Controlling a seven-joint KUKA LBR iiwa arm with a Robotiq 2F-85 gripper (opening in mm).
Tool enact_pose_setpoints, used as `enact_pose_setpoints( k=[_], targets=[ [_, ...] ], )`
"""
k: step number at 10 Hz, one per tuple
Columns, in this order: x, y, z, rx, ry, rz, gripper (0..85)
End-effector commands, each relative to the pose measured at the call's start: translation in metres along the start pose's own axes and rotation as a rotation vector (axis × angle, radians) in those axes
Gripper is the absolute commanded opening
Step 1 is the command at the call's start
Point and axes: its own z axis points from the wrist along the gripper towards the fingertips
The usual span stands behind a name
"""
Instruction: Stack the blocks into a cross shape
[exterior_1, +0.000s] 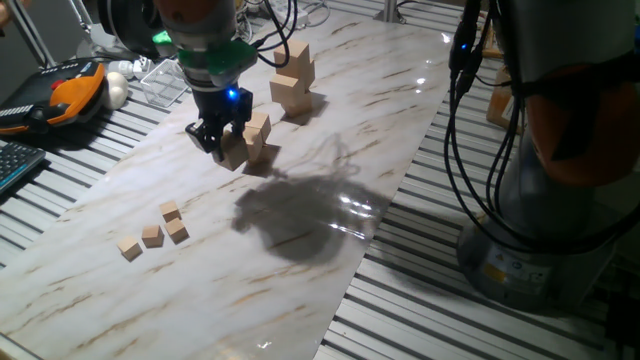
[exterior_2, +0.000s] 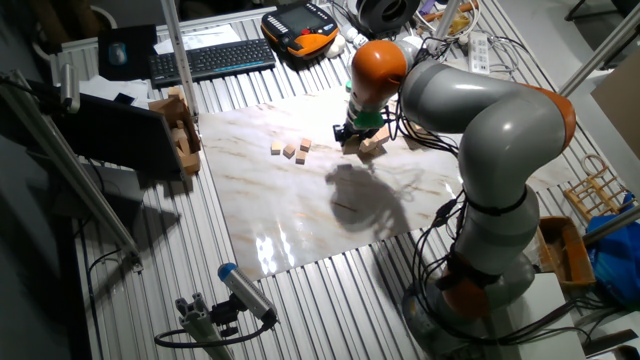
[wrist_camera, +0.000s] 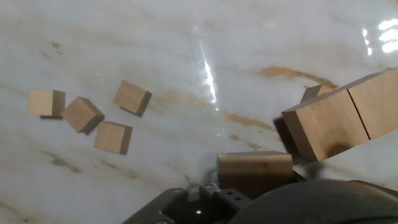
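My gripper hangs above the marble board and is shut on one tan block, which fills the bottom centre of the hand view as a block. Right beside it stand two more blocks, side by side on a lower one; the hand view has them as a tilted pair of blocks at the right. A further pile of blocks stands at the far end of the board. In the other fixed view the gripper sits over the blocks.
Several tiny cubes lie in a loose group on the near left of the marble board, and in the hand view the tiny cubes are at the left. An orange pendant and a keyboard lie off the board's left edge.
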Motion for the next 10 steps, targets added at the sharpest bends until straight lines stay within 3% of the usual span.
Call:
enact_pose_setpoints(
  k=[1, 3, 5, 7, 10],
  targets=[
    [0.0001, -0.0001, 0.0, -0.007, -0.003, 0.01, 0.0],
    [0.0001, -0.0001, 0.0, 0.009, 0.0, 0.041, 0.0],
    [0.0001, -0.0001, 0.0, 0.004, 0.001, -0.051, 0.0],
    [0.0001, -0.0001, 0.0, 0.053, -0.029, -0.146, 0.0],
    [-0.0007, -0.001, -0.0009, 0.052, -0.018, -0.24, 0.0]
  ],
)
